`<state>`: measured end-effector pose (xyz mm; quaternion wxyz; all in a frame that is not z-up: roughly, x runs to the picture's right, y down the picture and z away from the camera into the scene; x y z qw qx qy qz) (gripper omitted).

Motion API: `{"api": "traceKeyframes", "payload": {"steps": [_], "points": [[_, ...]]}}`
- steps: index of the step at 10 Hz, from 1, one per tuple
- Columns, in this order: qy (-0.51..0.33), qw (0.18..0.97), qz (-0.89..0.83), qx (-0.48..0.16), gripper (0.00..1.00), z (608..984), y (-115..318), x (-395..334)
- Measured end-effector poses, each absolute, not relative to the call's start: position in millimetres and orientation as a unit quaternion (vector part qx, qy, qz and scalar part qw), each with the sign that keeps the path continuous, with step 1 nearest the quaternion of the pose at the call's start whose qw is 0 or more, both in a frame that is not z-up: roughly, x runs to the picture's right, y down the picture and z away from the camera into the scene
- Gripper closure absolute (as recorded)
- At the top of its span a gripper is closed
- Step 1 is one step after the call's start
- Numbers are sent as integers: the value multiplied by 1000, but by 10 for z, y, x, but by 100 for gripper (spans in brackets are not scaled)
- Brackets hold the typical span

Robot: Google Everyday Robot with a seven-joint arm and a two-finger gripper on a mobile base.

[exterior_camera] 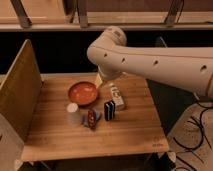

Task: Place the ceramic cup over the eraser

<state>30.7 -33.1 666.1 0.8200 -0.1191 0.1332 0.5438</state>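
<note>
Pincer (101,81) high over the far part of the table (130,135), mostly hidden under the white arm (150,60), between orange bowl (82,93) and pale labelled box (117,96); spread wide, clamped on nothing. Ceramic cup (73,114) upright on the table, just in front of the bowl's left side. Eraser (109,110) on end further right, apart from the cup, just beside the box. Red-and-blue item (91,119) between cup and eraser.

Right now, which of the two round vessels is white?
The small white ceramic cup, in front of the far bigger orange bowl. The claw hangs behind the bowl's right edge.
</note>
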Motion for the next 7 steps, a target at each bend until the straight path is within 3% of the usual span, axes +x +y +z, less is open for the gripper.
{"api": "traceKeyframes", "payload": {"steps": [7], "points": [[112, 860, 471, -163, 20, 6835, -193, -176]]}}
